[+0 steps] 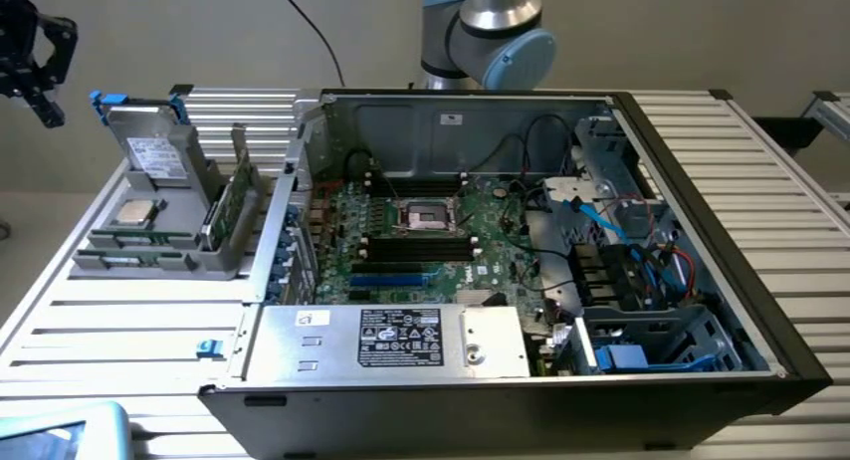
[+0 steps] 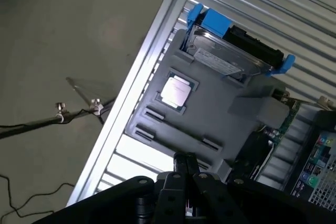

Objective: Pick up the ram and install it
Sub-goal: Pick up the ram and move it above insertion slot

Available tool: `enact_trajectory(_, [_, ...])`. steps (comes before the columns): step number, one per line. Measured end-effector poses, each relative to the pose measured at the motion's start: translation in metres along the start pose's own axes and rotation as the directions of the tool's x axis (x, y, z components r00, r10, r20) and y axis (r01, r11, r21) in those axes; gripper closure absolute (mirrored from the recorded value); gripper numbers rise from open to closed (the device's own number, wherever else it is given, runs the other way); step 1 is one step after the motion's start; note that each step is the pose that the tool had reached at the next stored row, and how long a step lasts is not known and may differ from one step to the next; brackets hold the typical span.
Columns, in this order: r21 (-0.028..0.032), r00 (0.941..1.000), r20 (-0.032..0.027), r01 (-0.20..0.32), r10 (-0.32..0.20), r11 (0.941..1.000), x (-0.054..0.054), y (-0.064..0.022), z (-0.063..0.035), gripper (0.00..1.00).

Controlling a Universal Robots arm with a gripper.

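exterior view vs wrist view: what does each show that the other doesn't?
Exterior view adds the motherboard's CPU socket, the power supply and the arm's blue-capped joint. Wrist view adds cables on the floor. Shared: the grey parts holder, the CPU, the blue-railed hard drive, and the gripper, jaws shut.

Count: one open computer case (image 1: 465, 412), with one motherboard (image 1: 445, 243) and one power supply (image 1: 385, 337). One grey holder (image 1: 159, 263) carries one hard drive (image 1: 157, 146), one processor chip (image 1: 137, 213), two rams (image 1: 217, 219) and one expansion card (image 1: 247, 189).
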State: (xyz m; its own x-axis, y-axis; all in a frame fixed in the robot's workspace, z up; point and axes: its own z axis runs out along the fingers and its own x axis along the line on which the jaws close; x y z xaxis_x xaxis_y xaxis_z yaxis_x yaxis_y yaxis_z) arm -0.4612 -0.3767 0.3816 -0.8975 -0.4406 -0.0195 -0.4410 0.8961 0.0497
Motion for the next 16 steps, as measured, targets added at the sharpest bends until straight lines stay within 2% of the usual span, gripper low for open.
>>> enact_trajectory(4, [-0.0015,0.9973,-0.0036,0.073,-0.073,0.9973,0.0,0.0,0.0,0.89])
enact_trajectory(8, [-0.0033,0.9895,-0.007,0.144,-0.144,0.9895,0.0,0.0,0.0,0.89])
enact_trajectory(12, [-0.0054,0.9763,-0.0103,0.216,-0.216,0.9764,0.0,0.0,0.0,0.89])
enact_trajectory(16, [-0.0076,0.9581,-0.0134,0.286,-0.286,0.9582,0.0,0.0,0.0001,0.89])
